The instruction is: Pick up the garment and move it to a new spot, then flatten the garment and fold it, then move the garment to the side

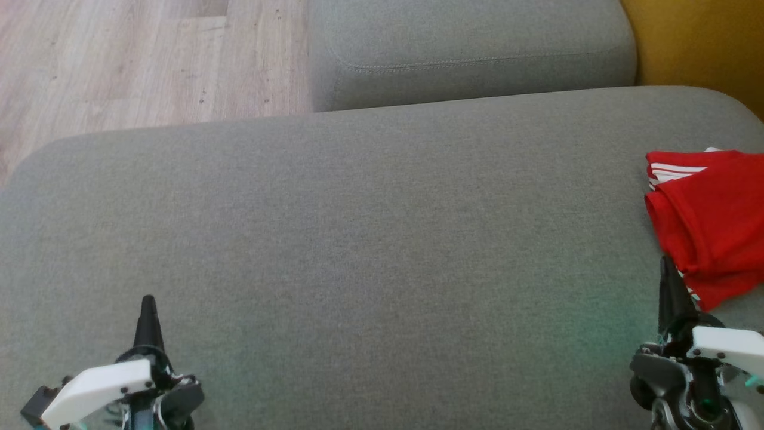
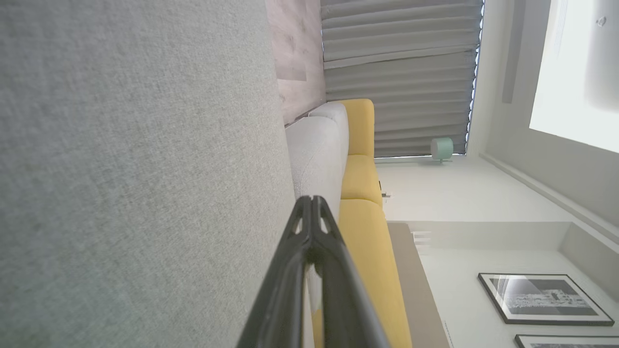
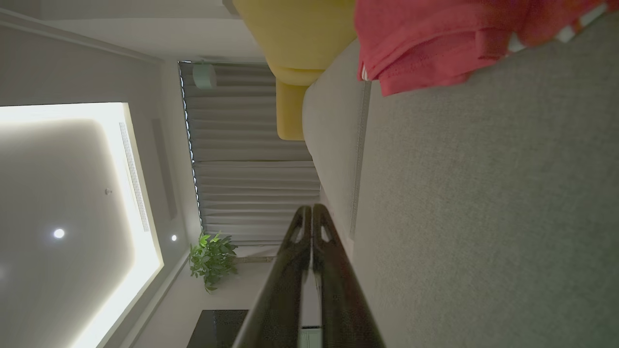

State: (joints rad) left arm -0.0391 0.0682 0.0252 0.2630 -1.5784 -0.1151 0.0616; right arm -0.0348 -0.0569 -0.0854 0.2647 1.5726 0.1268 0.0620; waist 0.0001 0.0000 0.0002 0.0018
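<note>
Red fabric with white stripes, the loosely folded garment (image 1: 710, 221) lies at the right end of the broad grey woven sofa cushion (image 1: 358, 239), partly cut off by the head view's right edge. Its white stripes show along the far left corner and again at the near lower edge.

In that view, the right fingers (image 1: 667, 269) are pressed together into one dark point and hold nothing. Their tip sits just at the garment's near left edge; whether they touch the cloth cannot be told. In the right wrist view the same closed fingers (image 3: 309, 209) point along the cushion, with the garment (image 3: 435, 43) lying ahead of them.

At the lower left of the head view, the left fingers (image 1: 147, 304) are likewise shut tight and empty, well apart from the garment over bare cushion; the left wrist view shows them (image 2: 309, 208) closed too.

Beyond the cushion are a second grey cushion (image 1: 465, 54), a mustard yellow upholstered piece (image 1: 698, 42) and pale wooden floor (image 1: 119, 60).
</note>
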